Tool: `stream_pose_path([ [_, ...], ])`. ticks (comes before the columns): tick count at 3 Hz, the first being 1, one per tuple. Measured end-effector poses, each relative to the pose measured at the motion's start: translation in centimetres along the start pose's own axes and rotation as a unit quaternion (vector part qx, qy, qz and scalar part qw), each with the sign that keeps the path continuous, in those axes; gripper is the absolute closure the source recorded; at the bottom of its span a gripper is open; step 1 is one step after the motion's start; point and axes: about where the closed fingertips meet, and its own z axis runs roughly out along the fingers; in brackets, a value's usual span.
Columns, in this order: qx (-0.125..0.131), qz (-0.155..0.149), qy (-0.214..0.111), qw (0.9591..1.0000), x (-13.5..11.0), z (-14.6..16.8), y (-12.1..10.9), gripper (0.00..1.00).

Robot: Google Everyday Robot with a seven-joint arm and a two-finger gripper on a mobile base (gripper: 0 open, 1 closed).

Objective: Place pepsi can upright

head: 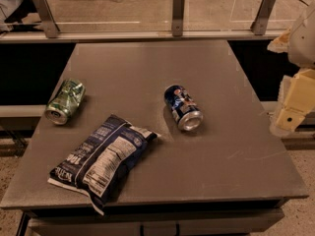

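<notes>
The chip bag [101,159] is lying closest, at 7 o'clock on the worktop [147,63]. The pepsi can [183,107] is lying on its side near the middle, silver end pointing to 5 o'clock, so the whole standing-up job is waiting to be done. The end effector [294,104] is hanging past the 3 o'clock edge, well apart from the can; I cannot tell if it is wide or narrow.

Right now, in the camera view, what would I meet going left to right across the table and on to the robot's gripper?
Dented green aluminium can → large dark blue plastic chip bag → small dark blue aluminium pepsi can, lying on its side → cream gripper, past the right edge of the grey table.
</notes>
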Motion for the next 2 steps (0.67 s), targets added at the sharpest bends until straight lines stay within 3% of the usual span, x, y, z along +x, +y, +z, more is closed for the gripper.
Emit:
stream_pose_path([
  [1, 0.0, 0.0, 0.0, 1.0, 0.0, 0.0, 0.0, 0.0],
  [2, -0.009, 0.001, -0.012, 0.9999, -1.5, 1.4, -0.5, 0.0],
])
